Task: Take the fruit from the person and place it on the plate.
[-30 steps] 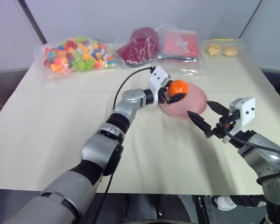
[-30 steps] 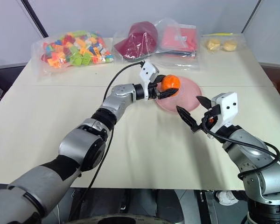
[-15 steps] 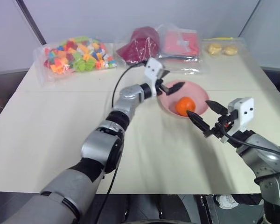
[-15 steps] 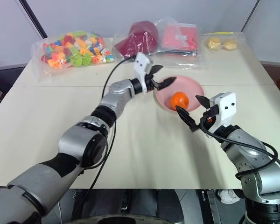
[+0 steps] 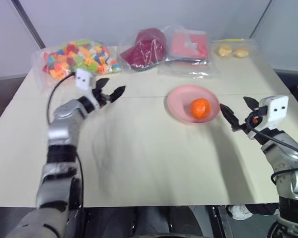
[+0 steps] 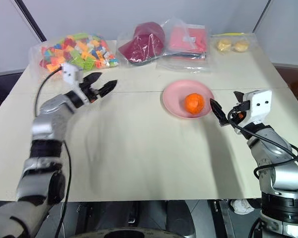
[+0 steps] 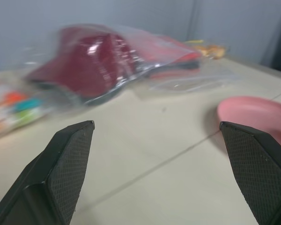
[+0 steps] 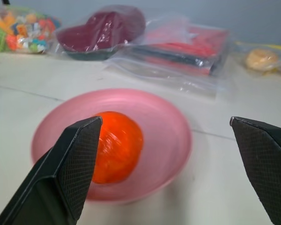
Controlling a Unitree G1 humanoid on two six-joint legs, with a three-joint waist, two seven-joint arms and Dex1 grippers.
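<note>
Desk (image 5: 154, 163): pale cream top, lying bare in front, a seam running across it.
Back edge: bags of coloured blocks (image 5: 77, 54), maroon cloth (image 5: 146, 48).
Fruit (image 5: 200, 108): sitting on the plate (image 5: 178, 101).
Left gripper (image 5: 111, 90): fingers spreading wide, empty.
Right gripper (image 5: 237, 110): fingers spreading, empty, beside the plate.

The orange fruit (image 5: 200, 108) sits on the pink plate (image 5: 179, 102), right of centre on the pale table (image 5: 139, 153); the left gripper (image 5: 111, 89) hangs with fingers spread, empty, well off to the plate's left; the right gripper (image 5: 236, 110) hangs spread just beside the plate's right rim. Along the far edge lie a bag of coloured blocks (image 5: 74, 55), a bagged maroon cap (image 5: 146, 48), a pink-red packet (image 5: 188, 47) and a bag of pale yellow lumps (image 5: 233, 50).
</note>
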